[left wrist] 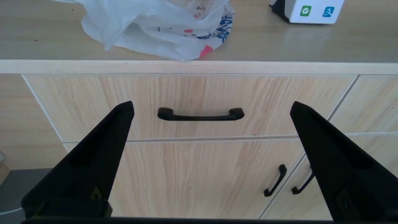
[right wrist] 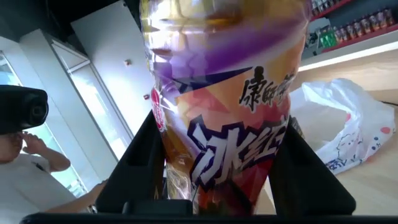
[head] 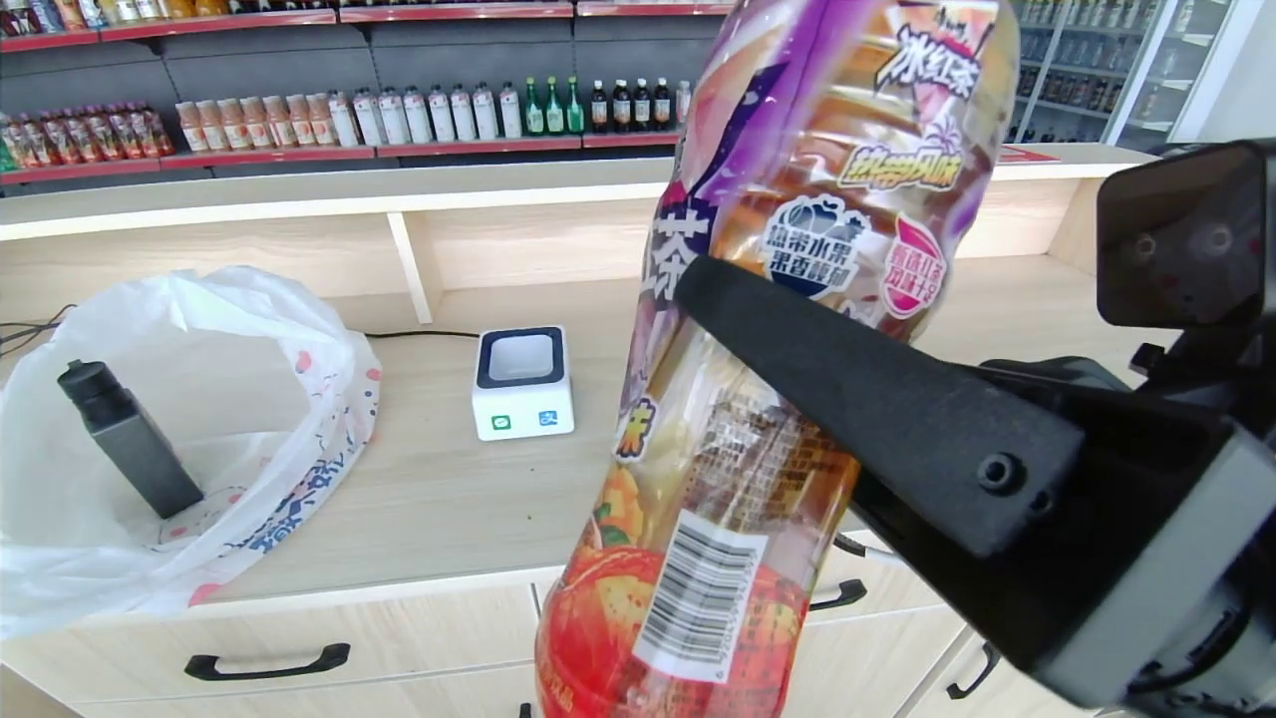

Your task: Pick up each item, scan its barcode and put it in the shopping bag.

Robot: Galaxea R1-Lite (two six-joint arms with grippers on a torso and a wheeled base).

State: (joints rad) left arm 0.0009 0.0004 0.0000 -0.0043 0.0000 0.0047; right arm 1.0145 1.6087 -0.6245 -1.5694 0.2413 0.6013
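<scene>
right tool [right wrist: 221, 174] clamped on the drink bottle [head: 797, 179], which i see held tilted in the air, barcode [head: 698, 593] towards the head camera. left tool [left wrist: 211, 107] spread open, empty, facing a drawer [left wrist: 199, 99]. on the surface [head: 449, 499]: scanner [head: 523, 384], and to its left the shopping bag [head: 299, 329] with a dark grey container [head: 130, 439] inside.

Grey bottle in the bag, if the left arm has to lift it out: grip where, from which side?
Probably the upper body of the grey bottle, just under its black cap, coming from above through the open mouth of the shopping bag. It stands tilted and flat-sided, with plastic around its base, so angle the wrist to match the lean.
</scene>
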